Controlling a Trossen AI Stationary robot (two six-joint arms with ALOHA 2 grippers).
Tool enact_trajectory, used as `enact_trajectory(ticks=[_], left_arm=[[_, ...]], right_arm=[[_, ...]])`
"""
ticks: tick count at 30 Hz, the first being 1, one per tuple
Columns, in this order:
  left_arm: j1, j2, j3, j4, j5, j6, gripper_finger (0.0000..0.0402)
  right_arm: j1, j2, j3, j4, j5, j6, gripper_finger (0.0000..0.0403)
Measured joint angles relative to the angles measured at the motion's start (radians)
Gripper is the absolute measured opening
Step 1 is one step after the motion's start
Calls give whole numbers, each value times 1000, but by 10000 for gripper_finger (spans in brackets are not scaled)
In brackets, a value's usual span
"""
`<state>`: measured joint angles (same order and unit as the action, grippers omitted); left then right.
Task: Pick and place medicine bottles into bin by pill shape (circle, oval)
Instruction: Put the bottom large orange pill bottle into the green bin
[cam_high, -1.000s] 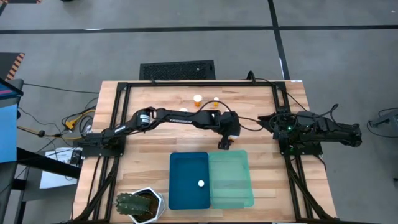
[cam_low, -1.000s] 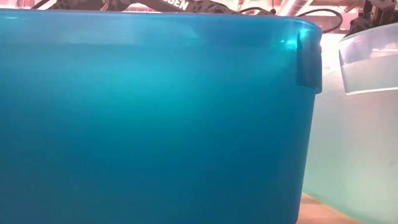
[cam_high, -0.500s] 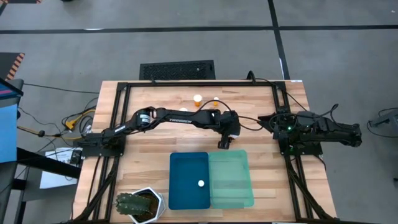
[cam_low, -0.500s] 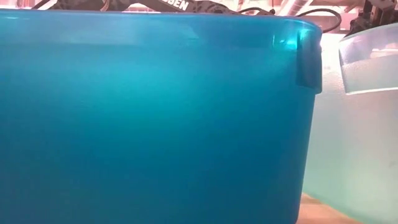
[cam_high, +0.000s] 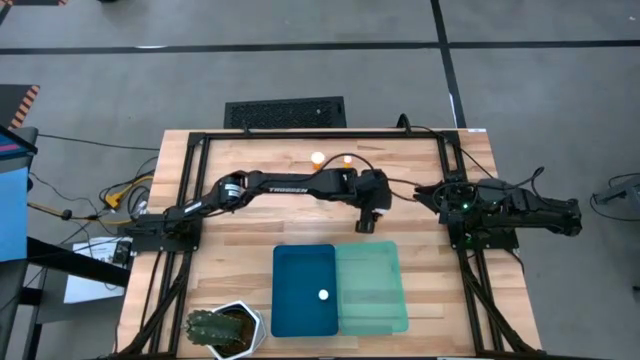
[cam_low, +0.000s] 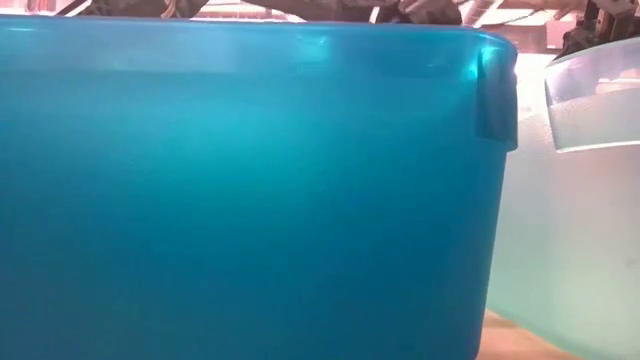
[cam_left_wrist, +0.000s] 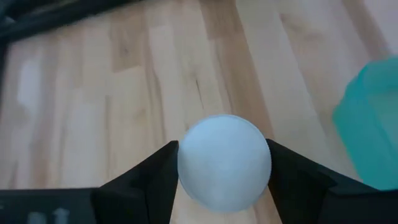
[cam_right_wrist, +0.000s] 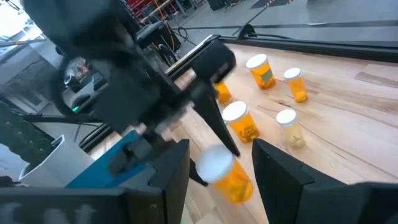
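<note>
The left gripper (cam_left_wrist: 224, 171) is closed on a medicine bottle (cam_left_wrist: 224, 163), whose white cap sits between the two fingers, above the wooden table (cam_high: 250, 230) just behind the mint green tray (cam_high: 372, 286). One bottle (cam_high: 323, 295) already lies in the dark blue tray (cam_high: 300, 270), and other bottles (cam_right_wrist: 262, 70) stand farther back on the table. The right gripper (cam_right_wrist: 217, 165) waits at the right edge of the table, and it is partly open.

White lettering marks the left arm's forearm (cam_high: 285, 185) (a brand name, too small to read).
</note>
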<state>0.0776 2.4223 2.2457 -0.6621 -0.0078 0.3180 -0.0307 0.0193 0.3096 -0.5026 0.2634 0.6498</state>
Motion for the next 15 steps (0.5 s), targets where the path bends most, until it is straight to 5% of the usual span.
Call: enact_trajectory(ticks=[4,15], left_arm=[[-5,-1,113,-117,-5,-35,202],[-109,-114,112,-187,-41,-156,202]], right_arm=[[0,0,0,-8,0,0,186],[-5,0,0,-46,0,-2,181]])
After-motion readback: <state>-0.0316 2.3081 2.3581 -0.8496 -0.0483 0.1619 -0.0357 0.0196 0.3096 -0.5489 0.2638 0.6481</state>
